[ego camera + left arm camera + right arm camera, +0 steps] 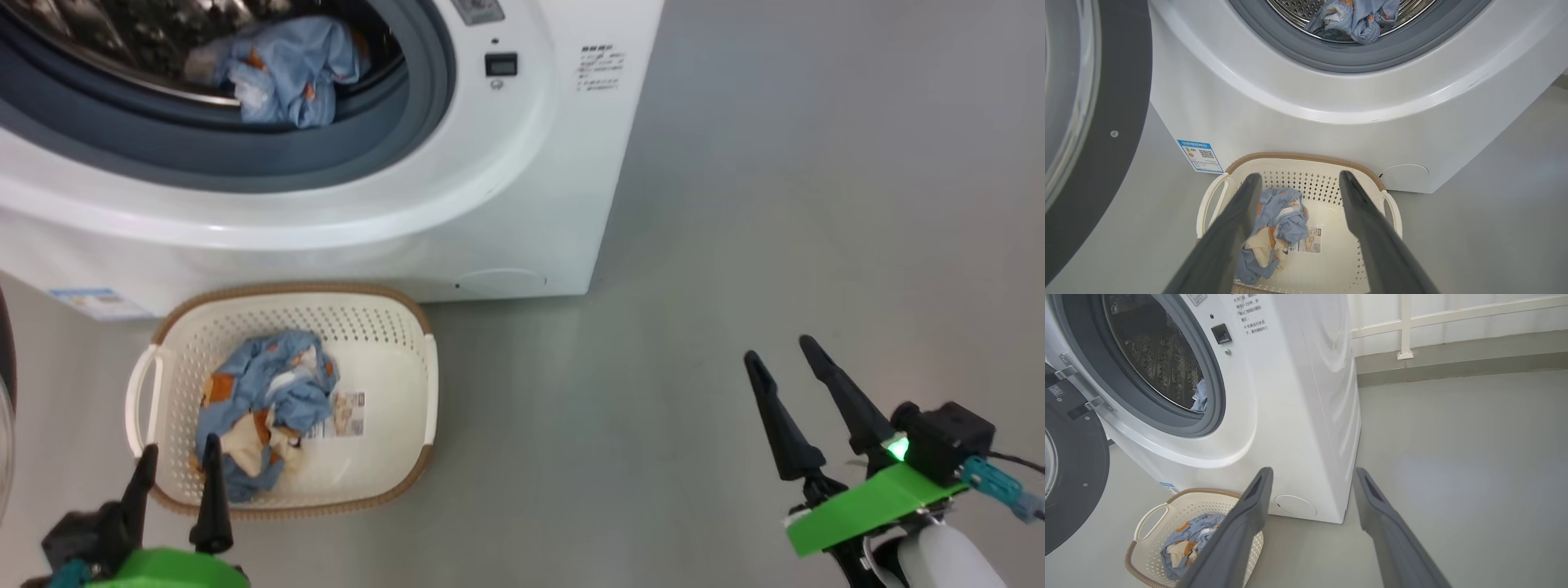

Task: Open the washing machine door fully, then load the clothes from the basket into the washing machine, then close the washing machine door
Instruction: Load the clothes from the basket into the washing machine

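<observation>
Now: basket holding a heap of clothes. Just behind basket, washer with door swung wide to basket's left and one blue garment lying in the drum. Left gripper spread empty over basket's near rim; right gripper spread empty, well right of basket.
</observation>
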Robot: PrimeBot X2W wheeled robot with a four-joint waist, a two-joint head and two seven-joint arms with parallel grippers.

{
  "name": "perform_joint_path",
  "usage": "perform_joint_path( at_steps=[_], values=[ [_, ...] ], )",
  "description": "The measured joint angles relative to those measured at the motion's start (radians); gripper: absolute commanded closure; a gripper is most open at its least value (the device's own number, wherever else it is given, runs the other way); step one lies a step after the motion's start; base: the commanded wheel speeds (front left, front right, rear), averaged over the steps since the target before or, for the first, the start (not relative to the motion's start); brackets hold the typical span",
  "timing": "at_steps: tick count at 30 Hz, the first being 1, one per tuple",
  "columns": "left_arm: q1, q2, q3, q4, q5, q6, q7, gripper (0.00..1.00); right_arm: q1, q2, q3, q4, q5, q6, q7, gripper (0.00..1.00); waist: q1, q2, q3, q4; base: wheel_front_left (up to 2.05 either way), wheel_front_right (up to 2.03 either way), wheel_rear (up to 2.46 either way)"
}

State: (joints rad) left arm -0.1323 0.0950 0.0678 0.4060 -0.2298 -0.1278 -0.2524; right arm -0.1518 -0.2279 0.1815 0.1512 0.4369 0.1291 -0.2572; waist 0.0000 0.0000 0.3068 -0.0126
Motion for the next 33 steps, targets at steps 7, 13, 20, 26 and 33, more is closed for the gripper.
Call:
perform_joint_path(
  at_steps=[7,13,20,26,33],
  values=[
    [-0.145,-0.001,0.022,0.171,0.009,0.0,0.0,0.0,-0.075,-0.001,0.032,0.008,-0.004,0.0,0.0,0.0,0.0,0.0,0.078,0.019,0.0,0.0,0.0],
    [-0.29,0.001,0.024,0.354,0.019,0.0,0.0,0.0,-0.124,0.0,0.045,0.011,-0.009,0.0,0.0,0.0,0.0,0.0,0.149,0.031,0.0,0.0,0.0],
    [-0.411,0.024,0.015,0.532,0.027,0.0,0.0,0.0,-0.167,0.0,0.066,0.009,-0.016,0.0,0.0,0.0,0.0,0.0,0.218,0.032,0.0,0.0,0.0],
    [-0.513,0.045,-0.009,0.686,0.038,0.0,0.0,0.0,-0.183,-0.001,0.067,0.007,-0.022,0.0,0.0,0.0,0.0,0.0,0.276,0.02,0.0,0.0,0.0],
    [-0.62,0.075,-0.042,0.817,0.06,0.0,0.0,0.0,-0.22,0.002,0.069,0.0,-0.023,0.0,0.0,0.0,0.0,0.0,0.335,0.002,0.0,0.0,0.0]
  ],
)
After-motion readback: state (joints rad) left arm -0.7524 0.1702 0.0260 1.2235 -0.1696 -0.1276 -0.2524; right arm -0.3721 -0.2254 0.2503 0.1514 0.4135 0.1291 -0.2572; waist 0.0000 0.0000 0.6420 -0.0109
